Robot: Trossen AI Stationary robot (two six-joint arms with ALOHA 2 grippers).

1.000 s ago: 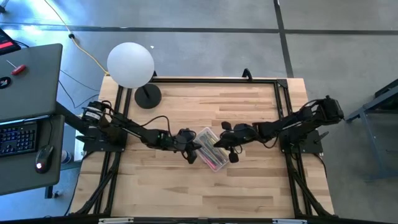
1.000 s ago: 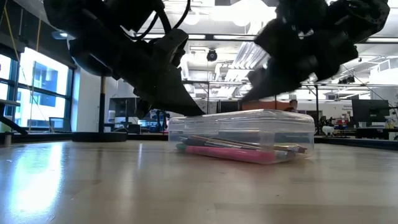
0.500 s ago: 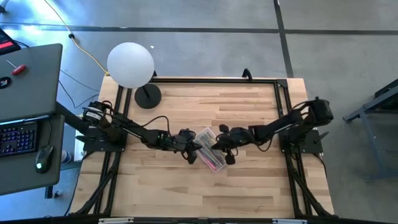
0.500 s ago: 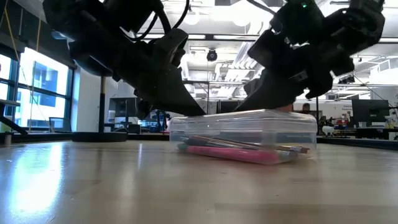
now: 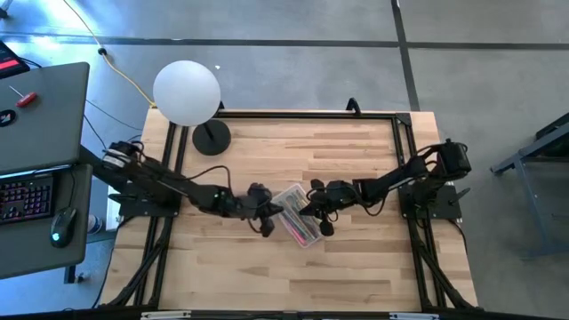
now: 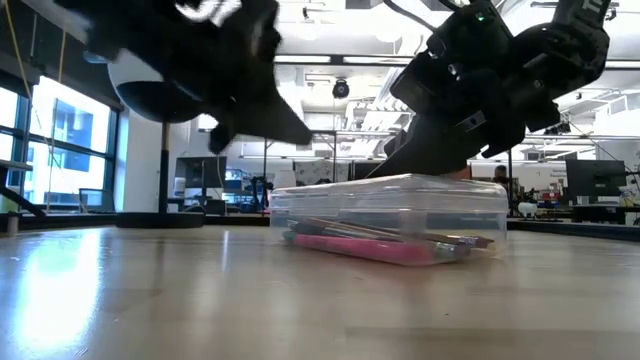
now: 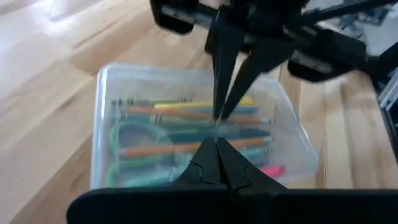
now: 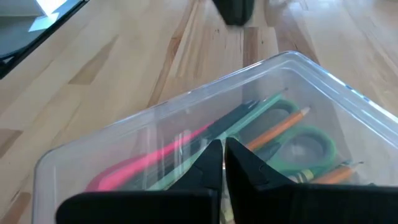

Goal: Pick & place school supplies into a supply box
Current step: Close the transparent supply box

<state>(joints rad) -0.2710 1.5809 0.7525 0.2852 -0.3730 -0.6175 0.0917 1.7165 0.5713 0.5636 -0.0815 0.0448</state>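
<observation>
We see the supply box (image 5: 297, 213) lying mid-table (image 5: 356, 267) with its clear lid down, and through the plastic the school supplies (image 7: 186, 134) all inside: orange pencils, green-handled scissors (image 8: 298, 140), a pink pen (image 6: 375, 247). Nothing of the set lies loose on the wood. The right hand (image 5: 316, 203) rests on top of the lid, its fingers pressed together, where half a second ago it was only arriving. The left hand (image 5: 263, 213), also pinched shut on nothing, has lifted off the box and drawn back a little toward its own side; in the low view it now hangs clear above the lid. We judge the packing finished and the lid being pressed closed, so what remains is a firm push and release.
</observation>
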